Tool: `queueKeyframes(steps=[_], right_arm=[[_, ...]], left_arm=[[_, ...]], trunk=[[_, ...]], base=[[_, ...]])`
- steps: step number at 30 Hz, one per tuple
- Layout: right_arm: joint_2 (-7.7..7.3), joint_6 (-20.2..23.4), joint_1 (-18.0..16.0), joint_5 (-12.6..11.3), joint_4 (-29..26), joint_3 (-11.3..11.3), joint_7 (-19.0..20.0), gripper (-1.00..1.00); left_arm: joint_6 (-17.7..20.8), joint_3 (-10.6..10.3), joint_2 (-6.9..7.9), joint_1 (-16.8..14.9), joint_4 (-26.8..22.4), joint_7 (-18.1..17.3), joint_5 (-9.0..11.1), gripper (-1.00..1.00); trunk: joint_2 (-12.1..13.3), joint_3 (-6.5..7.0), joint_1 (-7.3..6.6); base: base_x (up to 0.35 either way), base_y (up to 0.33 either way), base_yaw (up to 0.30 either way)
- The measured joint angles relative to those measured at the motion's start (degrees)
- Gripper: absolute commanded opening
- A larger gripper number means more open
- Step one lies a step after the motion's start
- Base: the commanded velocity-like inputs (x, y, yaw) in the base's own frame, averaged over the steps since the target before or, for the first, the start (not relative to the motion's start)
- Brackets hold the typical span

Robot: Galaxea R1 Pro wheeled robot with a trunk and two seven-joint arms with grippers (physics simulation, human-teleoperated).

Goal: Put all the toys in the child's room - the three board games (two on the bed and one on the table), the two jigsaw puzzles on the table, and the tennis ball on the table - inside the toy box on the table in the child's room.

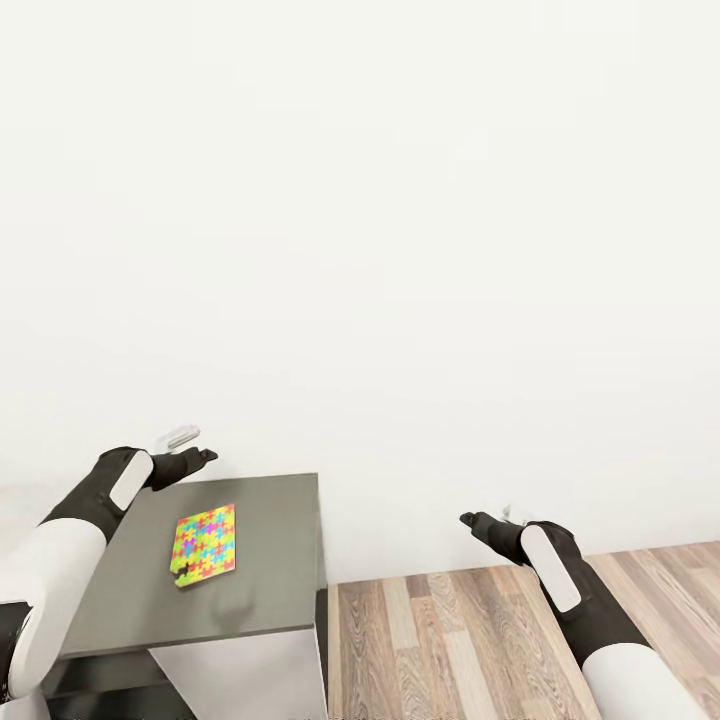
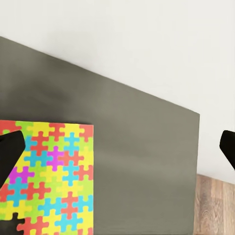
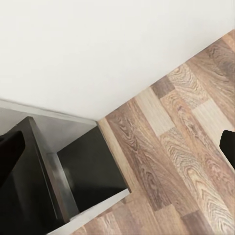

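one puzzle [image 1: 204,546] lay flat on the grey surface [image 1: 270,560] at the lower left of the head view, its coloured pieces facing up; a notch showed in its near corner. no toy box, board game or tennis ball could be seen, so the count stood at one puzzle and nothing else of the task's things. judging from that, this puzzle was yet to be boxed, and how much of the rest was done could not be told.

the left hand [image 1: 196,446] hung above the surface's far left corner, fingers spread wide and holding nothing, the puzzle just beneath it in the wrist view. the right hand [image 1: 478,522] floated over the wood floor [image 1: 450,630] at lower right, also wide and empty.
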Motion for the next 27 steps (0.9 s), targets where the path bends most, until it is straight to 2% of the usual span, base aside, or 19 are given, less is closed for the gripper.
queueKeyframes(steps=[22,27], right_arm=[[0.00,0.0,0.0,0.0,0.2,0.0,0.1,1.00],[0.00,0.0,0.0,0.0,0.2,0.0,0.1,1.00]], left_arm=[[0.0,-0.1,0.27,0.0,0.1,0.7,-0.1,1.00],[-0.2,0.1,0.48,0.0,0.2,3.3,-0.4,1.00]], trunk=[[0.0,-2.05,0.00],[0.0,-2.52,0.00]], base=[[0.001,0.000,0.000],[0.000,0.000,0.000]])
